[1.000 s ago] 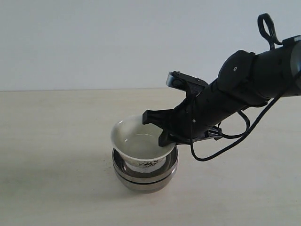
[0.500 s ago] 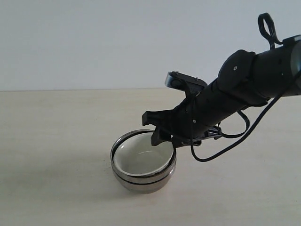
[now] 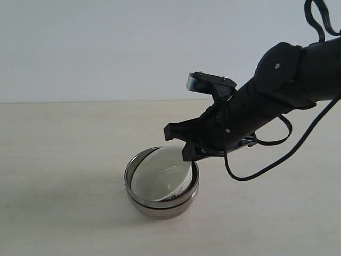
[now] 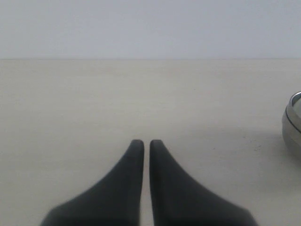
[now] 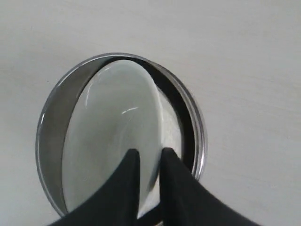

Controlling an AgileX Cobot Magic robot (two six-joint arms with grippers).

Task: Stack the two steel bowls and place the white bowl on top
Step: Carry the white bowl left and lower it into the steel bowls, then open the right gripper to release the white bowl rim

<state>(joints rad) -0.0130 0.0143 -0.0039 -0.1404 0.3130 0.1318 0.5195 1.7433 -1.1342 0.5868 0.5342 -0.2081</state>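
Note:
The two steel bowls sit nested on the table, the lower steel bowl (image 3: 161,209) under the upper steel bowl (image 3: 129,180); the upper's inner wall (image 5: 54,120) shows in the right wrist view. Inside them the white bowl (image 3: 160,173) (image 5: 113,117) stands tilted, its right rim raised. My right gripper (image 3: 187,156) (image 5: 149,153) is closed on that raised rim, one finger inside the bowl and one outside. My left gripper (image 4: 146,142) is shut on nothing, low over bare table, with the steel bowls' edge (image 4: 292,127) off to one side.
The pale wooden table (image 3: 64,160) spreads around the stack, with a plain light wall behind. The right arm's black cable (image 3: 266,165) loops down beside the arm.
A second ago the white bowl hung tilted in my right gripper. Half a second ago it lay flat in the steel bowls. Now its right rim is raised again and the arm is slightly higher.

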